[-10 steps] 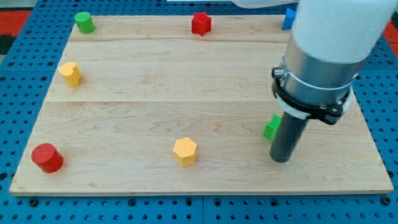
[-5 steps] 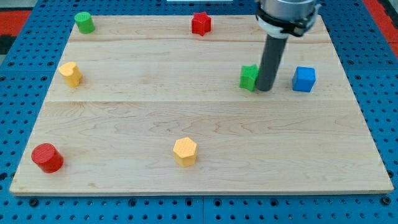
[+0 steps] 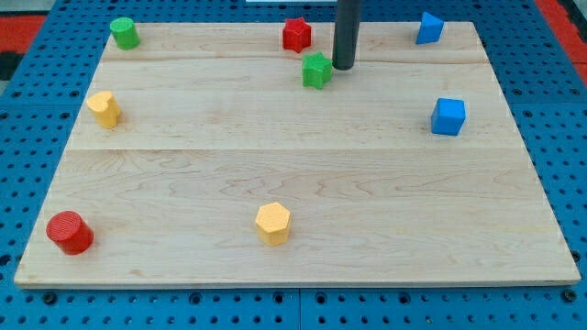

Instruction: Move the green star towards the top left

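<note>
The green star [image 3: 317,70] lies on the wooden board [image 3: 293,165] near the view's top, a little right of centre. My tip [image 3: 343,66] stands just to the star's right, touching or nearly touching it. The red star [image 3: 296,35] sits just above and left of the green star, close to the board's top edge.
A green cylinder [image 3: 124,32] stands at the top left corner. A yellow block [image 3: 104,108] is at the left, a red cylinder [image 3: 70,232] at the bottom left, a yellow hexagon [image 3: 272,223] at bottom centre. A blue cube [image 3: 448,116] is at the right and a blue block [image 3: 427,27] at the top right.
The rod has moved from the board's lower right up and to the left, pushing the green star with it towards the top, close under the red star.
</note>
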Robot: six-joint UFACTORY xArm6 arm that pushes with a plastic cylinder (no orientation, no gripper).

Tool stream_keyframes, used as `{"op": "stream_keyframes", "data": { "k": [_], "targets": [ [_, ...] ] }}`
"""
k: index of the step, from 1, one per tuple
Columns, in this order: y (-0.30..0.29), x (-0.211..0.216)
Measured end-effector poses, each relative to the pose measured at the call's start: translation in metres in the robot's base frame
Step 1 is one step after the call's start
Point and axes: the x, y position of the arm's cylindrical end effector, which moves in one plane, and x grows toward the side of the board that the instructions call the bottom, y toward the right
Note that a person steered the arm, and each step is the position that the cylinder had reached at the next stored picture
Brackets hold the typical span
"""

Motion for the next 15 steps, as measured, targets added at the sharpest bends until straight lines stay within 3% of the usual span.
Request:
{"op": "stream_keyframes", "data": {
  "k": [2, 4, 5, 7, 8, 10, 13, 15],
  "targets": [
    [-0.088, -0.003],
    [-0.009, -0.003],
    [-0.010, 0.013],
    [-0.093, 0.017],
    [-0.109, 0.020],
    [-0.074, 0.060],
    [-0.172, 0.108],
    [-0.199, 0.094]
  ]
}}
